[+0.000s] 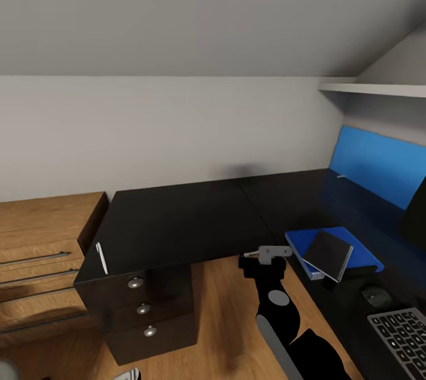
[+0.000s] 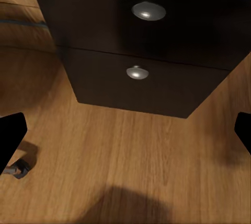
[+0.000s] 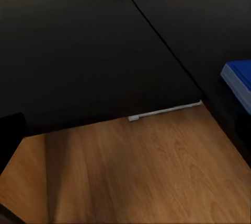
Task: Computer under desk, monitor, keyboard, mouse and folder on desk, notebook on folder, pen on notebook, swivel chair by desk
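A thin white pen [image 1: 102,257] lies on the black L-shaped desk [image 1: 177,220], close to its left front edge. On the desk's right wing a black notebook [image 1: 328,254] rests on the blue folder [image 1: 355,247] [image 3: 238,80]. In front of them sit the dark mouse [image 1: 374,295] and the keyboard [image 1: 402,333]. The monitor [image 1: 417,214] is a dark shape at the right border. My right gripper [image 1: 264,256] hovers open at the desk's inner corner, left of the folder, holding nothing. My left gripper [image 2: 125,135] is open and low over the floor, facing the desk's drawers [image 2: 141,41].
A wooden dresser [image 1: 41,250] stands against the desk's left end. The black drawer unit [image 1: 142,309] with round knobs sits under the desk. A blue panel [image 1: 378,164] backs the right wing, with a shelf [image 1: 378,89] above. A thin white strip [image 3: 164,111] runs along the desk's edge.
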Robot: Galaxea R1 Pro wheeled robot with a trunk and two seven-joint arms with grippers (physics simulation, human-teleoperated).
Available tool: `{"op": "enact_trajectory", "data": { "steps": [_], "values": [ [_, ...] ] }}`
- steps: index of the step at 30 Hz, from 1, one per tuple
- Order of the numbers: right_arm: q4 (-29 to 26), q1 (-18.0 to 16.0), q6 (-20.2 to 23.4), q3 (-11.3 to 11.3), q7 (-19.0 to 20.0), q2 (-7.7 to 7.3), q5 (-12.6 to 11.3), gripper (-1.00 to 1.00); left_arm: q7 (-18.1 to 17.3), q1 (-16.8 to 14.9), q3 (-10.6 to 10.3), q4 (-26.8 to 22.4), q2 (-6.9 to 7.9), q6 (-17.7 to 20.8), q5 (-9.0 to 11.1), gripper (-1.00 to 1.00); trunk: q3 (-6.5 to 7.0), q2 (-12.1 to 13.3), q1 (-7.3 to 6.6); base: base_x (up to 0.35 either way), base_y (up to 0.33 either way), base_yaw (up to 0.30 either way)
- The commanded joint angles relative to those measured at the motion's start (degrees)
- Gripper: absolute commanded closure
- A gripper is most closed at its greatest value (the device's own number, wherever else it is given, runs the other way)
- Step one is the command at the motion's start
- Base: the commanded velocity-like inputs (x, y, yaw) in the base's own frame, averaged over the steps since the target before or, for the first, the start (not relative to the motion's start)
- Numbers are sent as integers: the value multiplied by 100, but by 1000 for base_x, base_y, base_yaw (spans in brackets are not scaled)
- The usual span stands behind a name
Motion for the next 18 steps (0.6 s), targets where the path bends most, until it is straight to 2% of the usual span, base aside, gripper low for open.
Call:
{"op": "enact_trajectory", "data": {
  "steps": [1,2,5,6,13,15,17,18],
  "values": [
    [-8,-7,18,27,-51,-6,-43,-100,21,-2,-11,-7,5,-45,58,-100,14,39,-23,0,0,7],
    [-9,-7,12,49,-48,-4,-45,-100,24,-3,-4,-7,5,-45,60,-100,32,79,-44,0,0,4],
    [-11,-7,-76,93,-49,160,-51,-100,40,-2,15,-7,13,-45,56,-100,86,199,-110,0,0,0],
    [5,-7,-114,98,-85,280,-34,-100,54,-1,20,-7,14,-44,55,-100,106,239,-132,0,0,226],
    [6,-7,-131,195,-88,285,-28,-100,38,-3,114,71,14,-43,65,-100,252,520,-286,0,0,256],
    [8,-7,-225,265,-90,285,-19,-100,26,-2,256,77,14,-39,125,-100,293,600,-330,0,0,264],
    [12,-7,-325,352,-95,285,-15,-100,3,-1,611,80,17,-37,416,-100,331,680,-374,0,0,270],
    [13,-7,-338,366,-95,285,-14,-100,-1,-2,707,81,24,-36,511,-100,349,720,-396,0,0,272]
  ]
}}
